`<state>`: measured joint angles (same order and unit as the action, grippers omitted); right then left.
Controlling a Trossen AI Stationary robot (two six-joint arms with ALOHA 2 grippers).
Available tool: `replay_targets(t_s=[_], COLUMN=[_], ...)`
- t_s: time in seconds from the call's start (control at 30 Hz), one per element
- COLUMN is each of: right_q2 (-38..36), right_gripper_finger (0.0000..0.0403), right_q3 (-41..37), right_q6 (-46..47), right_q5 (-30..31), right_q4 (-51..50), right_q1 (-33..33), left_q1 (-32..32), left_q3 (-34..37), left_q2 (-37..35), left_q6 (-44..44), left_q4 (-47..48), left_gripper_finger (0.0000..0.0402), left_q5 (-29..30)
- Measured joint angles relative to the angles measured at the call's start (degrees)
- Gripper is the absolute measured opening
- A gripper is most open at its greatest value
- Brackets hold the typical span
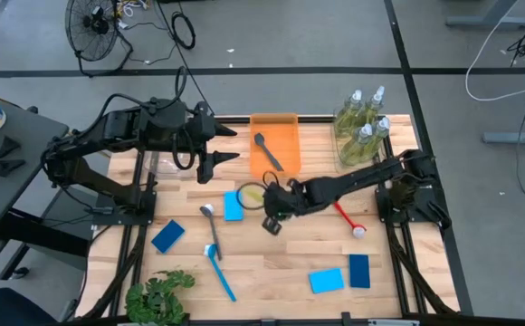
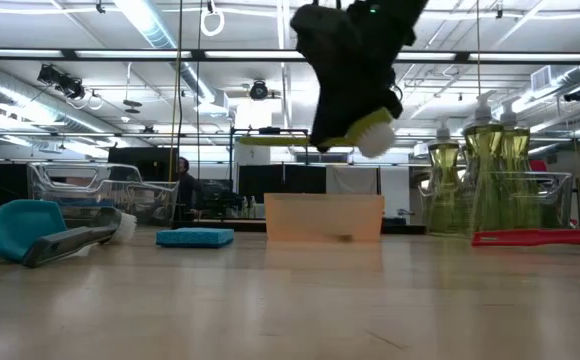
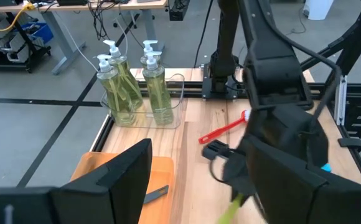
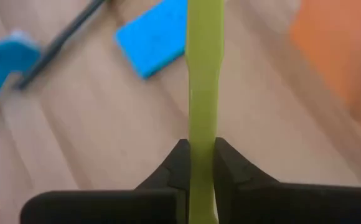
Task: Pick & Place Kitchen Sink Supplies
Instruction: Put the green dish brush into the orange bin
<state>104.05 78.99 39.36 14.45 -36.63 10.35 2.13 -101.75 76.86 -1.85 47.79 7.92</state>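
The pale wooden slatted table (image 1: 281, 263) fills the middle of the high view, with the two dark arms reaching in from its left and right edges. The left gripper (image 1: 219, 145) hangs in the upper left of the table beside the orange rectangular tray (image 1: 285, 131), its two fingers spread wide with nothing between them. The right gripper (image 1: 270, 201) sits near the centre of the frame, its fingers pinched narrow onto the handle of a thin yellow-green long-handled brush (image 4: 202, 93), whose handle sticks out just left of the gripper; in the low view the brush is lifted clear of the tabletop. The orange tray holds a black long-handled brush (image 1: 268, 150). At the upper right stand clear pump bottles of yellow-green liquid (image 1: 360, 127) inside a clear bin (image 3: 171, 118). A green leafy plant (image 1: 158, 297) sits at the lower left corner. A light-blue flat rectangular sponge (image 1: 327, 280) and a dark-blue one (image 1: 359, 270) lie side by side at the lower right; another dark-blue sponge (image 1: 167, 236) lies at the left and a light-blue one (image 1: 233, 206) left of centre. A red long-handled brush (image 1: 348, 220) lies right of centre, and a grey-handled brush (image 1: 212, 231) and a blue long-handled brush (image 1: 220, 273) lie lower left of centre.
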Motion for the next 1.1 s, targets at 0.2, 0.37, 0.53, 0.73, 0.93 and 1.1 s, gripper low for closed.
replay_targets(t_s=[0.2, 0.37, 0.53, 0.73, 0.93, 1.1], right_q2=[-0.02, -0.04, -0.04, -0.05, -0.07, -0.09], right_gripper_finger=[0.0029, 0.0029, 0.0029, 0.0029, 0.0029, 0.0029], right_q3=[2.76, 2.88, 2.88, 2.88, 2.88, 2.88], right_q6=[0.86, 4.08, 3.80, 1.11, -2.86, -5.79], right_q5=[0.76, 2.46, 2.70, 2.61, 1.76, 1.10], right_q4=[-0.03, -0.92, -1.28, -1.65, -3.21, -3.44], right_q1=[-5.34, -10.43, -16.62, -23.37, -28.70, -31.40], left_q1=[0.00, 0.00, 0.00, 0.00, 0.00, 0.13], left_q3=[0.00, 0.00, 0.00, 0.00, -0.04, -0.04], left_q2=[0.00, 0.00, 0.00, 0.00, -0.02, -0.02], left_q6=[-0.15, -0.77, -0.83, -1.34, -3.76, -3.47], left_q4=[0.00, 0.00, 0.00, 0.04, 6.42, 13.89], left_gripper_finger=[0.0264, 0.0264, 0.0264, 0.0264, 0.0264, 0.0264], left_q5=[0.00, 0.00, 0.00, -0.03, -0.61, -0.58])
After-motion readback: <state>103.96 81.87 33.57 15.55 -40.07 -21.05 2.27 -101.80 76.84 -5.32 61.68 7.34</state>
